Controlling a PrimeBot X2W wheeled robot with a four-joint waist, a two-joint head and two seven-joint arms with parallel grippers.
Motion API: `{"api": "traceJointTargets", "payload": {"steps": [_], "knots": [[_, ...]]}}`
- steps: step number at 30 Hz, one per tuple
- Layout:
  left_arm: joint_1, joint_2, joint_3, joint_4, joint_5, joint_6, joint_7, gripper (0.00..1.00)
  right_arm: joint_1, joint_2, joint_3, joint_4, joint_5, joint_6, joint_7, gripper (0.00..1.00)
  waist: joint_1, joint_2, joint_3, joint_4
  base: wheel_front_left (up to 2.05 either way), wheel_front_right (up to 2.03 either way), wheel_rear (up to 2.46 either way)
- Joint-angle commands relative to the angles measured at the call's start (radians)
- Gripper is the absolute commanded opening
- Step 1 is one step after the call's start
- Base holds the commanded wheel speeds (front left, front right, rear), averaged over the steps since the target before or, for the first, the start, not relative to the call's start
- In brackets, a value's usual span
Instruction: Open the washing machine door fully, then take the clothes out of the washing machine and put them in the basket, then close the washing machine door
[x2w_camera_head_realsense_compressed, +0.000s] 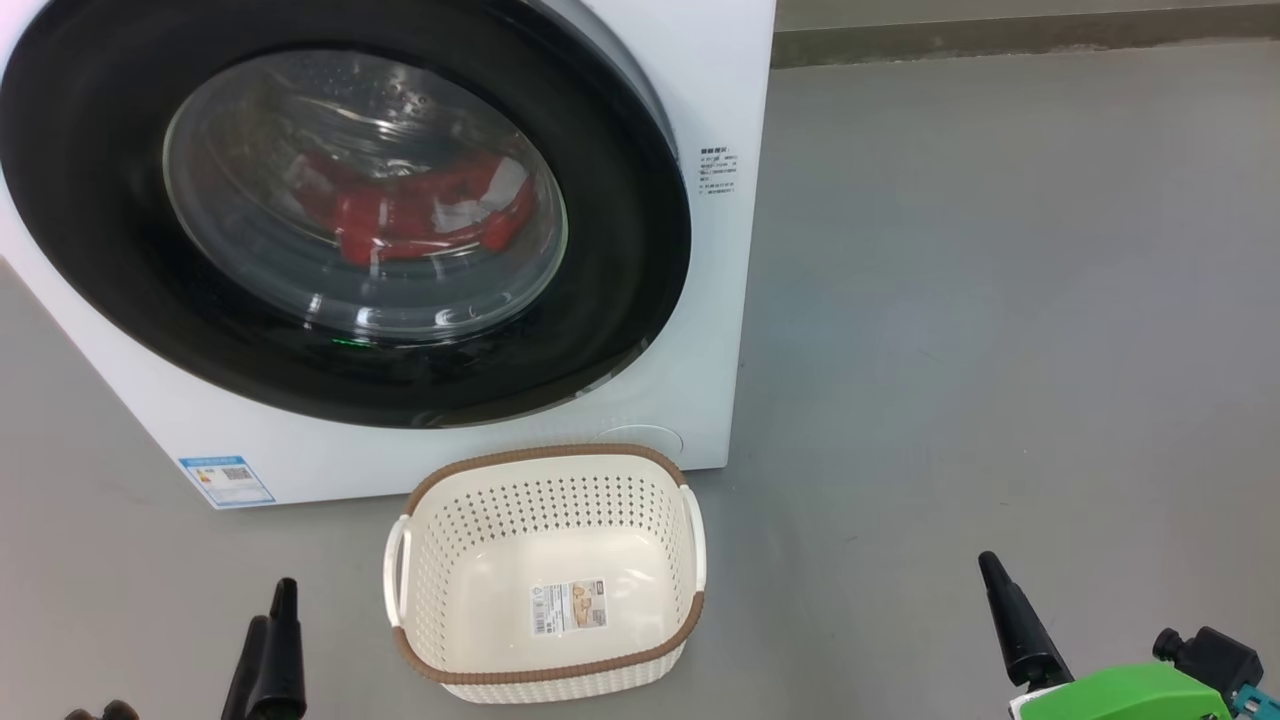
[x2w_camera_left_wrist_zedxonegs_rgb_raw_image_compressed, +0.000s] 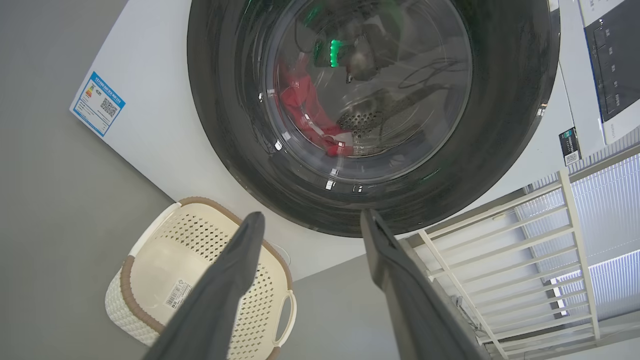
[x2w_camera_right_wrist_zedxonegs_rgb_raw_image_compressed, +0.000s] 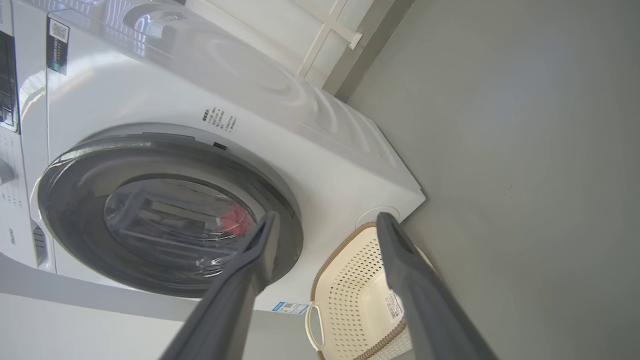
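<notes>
Head view: washing machine door (x2w_camera_head_realsense_compressed: 100, 250) is sitting slightly ajar at upper left, red clothes (x2w_camera_head_realsense_compressed: 400, 215) lying behind its glass; left hand (x2w_camera_left_wrist_zedxonegs_rgb_raw_image_compressed: 310, 220) and right hand (x2w_camera_right_wrist_zedxonegs_rgb_raw_image_compressed: 327, 216) are hanging wide open. Swinging open, the door risks striking the basket (x2w_camera_head_realsense_compressed: 545, 458) just below.

Left gripper (x2w_camera_left_wrist_zedxonegs_rgb_raw_image_compressed: 311, 215): jaws spread wide, nothing between the two dark fingers. Right gripper (x2w_camera_right_wrist_zedxonegs_rgb_raw_image_compressed: 327, 216): same, wide and empty. Head view: both sit low, well apart, fingertips pointing up.
</notes>
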Motion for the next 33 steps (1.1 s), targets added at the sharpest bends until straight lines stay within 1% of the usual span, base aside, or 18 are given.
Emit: {"api": "traceJointTargets", "payload": {"steps": [1, 28, 33], "knots": [[-0.012, 0.019, 0.011, -0.034, 0.028, 0.0, -0.011, 1.0, -0.021, -0.012, 0.013, -0.029, -0.024, 0.001, -0.014, 1.0, -0.0001, 0.0, 0.0, 0.0, 0.0, 0.0, 0.0], [0.019, 0.023, -0.007, -0.093, 0.367, 0.002, -0.091, 1.0, -0.012, -0.041, 0.079, -0.06, -0.332, 0.001, -0.093, 1.0, -0.0001, 0.0, -0.005, 0.008, 0.0, 0.0, 0.0], [0.025, 0.024, -0.008, -0.099, 0.425, 0.001, -0.106, 1.0, -0.007, -0.043, 0.077, -0.061, -0.388, 0.001, -0.107, 1.0, -0.0001, 0.0, -0.005, 0.01, 0.0, 0.0, 0.0]]}}
